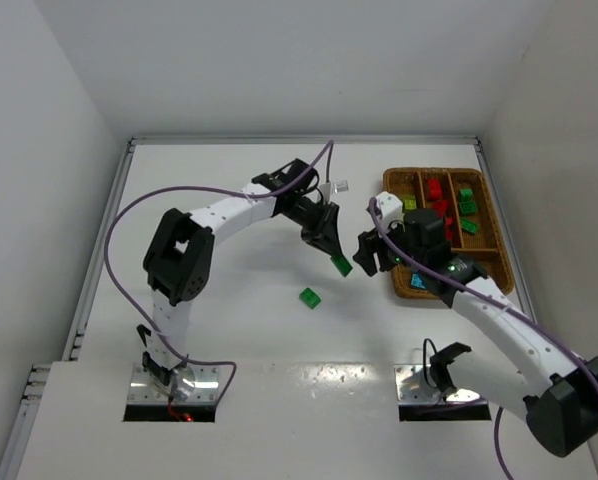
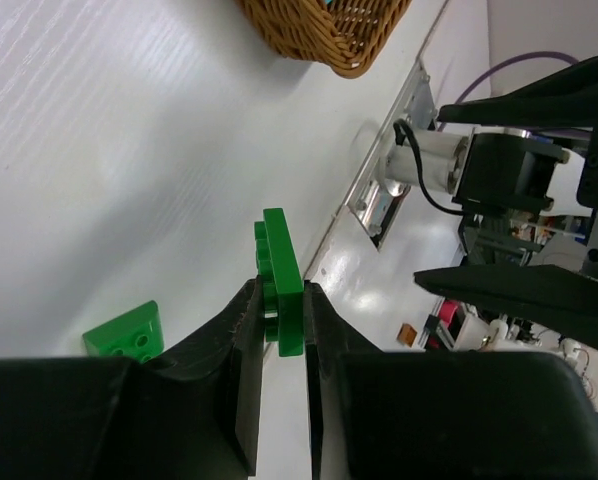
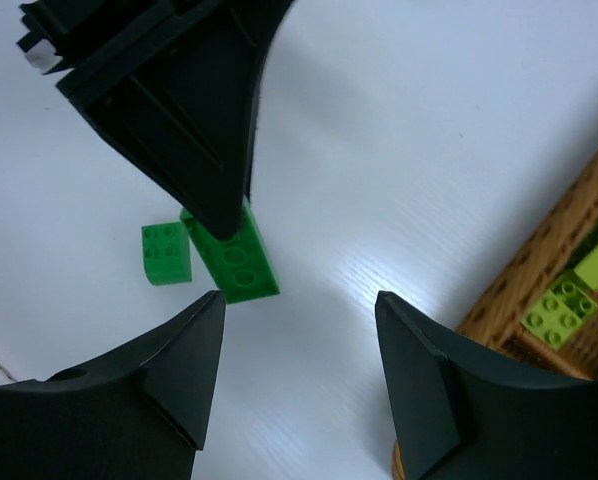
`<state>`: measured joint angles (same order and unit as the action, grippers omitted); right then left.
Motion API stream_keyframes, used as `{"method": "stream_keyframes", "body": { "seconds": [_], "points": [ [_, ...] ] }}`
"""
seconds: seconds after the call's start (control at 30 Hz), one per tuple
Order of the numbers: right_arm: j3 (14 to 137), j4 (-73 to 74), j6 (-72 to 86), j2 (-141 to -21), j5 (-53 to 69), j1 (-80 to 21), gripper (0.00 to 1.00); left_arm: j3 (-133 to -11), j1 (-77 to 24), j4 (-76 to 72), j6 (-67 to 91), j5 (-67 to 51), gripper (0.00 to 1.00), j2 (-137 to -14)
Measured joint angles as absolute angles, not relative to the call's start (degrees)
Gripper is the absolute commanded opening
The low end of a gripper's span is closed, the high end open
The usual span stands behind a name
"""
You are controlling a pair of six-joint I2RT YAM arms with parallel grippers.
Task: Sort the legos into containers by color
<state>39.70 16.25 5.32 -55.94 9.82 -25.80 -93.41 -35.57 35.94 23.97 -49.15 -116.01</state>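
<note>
Held green lego [image 1: 341, 265]: off the table [image 1: 229, 330], just right of centre in the top view, pinched by its flat sides between the fingers of the left gripper [image 2: 281, 296]. Much of the brick sticks out past the fingertips.

Right gripper [image 3: 299, 300]: fingers spread and empty, pointing at the brick from close by on its right. In the right wrist view the brick sits up and left of the gap between the fingers, not yet in it.

Our reading: a handover from left to right, then a drop into the tray [image 2: 319, 35].

For a clean pass, we judge:
- Shift the right gripper until the free end is centred in the gap.
- Take the exposed part only, clear of the left fingertips.
- Close first, and let the left go only then.

Drop target: the compartment at the tray's right in the top view, where the other green legos [image 1: 467, 208] lie.

Another loose green lego [image 1: 309, 297] rests on the table, below and left of the held one.
</note>
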Motion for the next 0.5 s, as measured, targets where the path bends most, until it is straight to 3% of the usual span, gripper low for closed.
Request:
{"method": "stream_keyframes", "body": {
  "seconds": [0.33, 0.5],
  "points": [
    [39.7, 10.0, 2.74, -64.86, 12.05, -32.14, 0.62, -93.34, -34.72, 36.16, 23.59, -49.78, 0.0, -113.34],
    [39.64, 5.54, 3.16, -67.61, 12.03, -33.58, 0.54, -93.34, -34.5, 36.18, 23.59, -49.89, 0.0, -112.88]
  ]
}}
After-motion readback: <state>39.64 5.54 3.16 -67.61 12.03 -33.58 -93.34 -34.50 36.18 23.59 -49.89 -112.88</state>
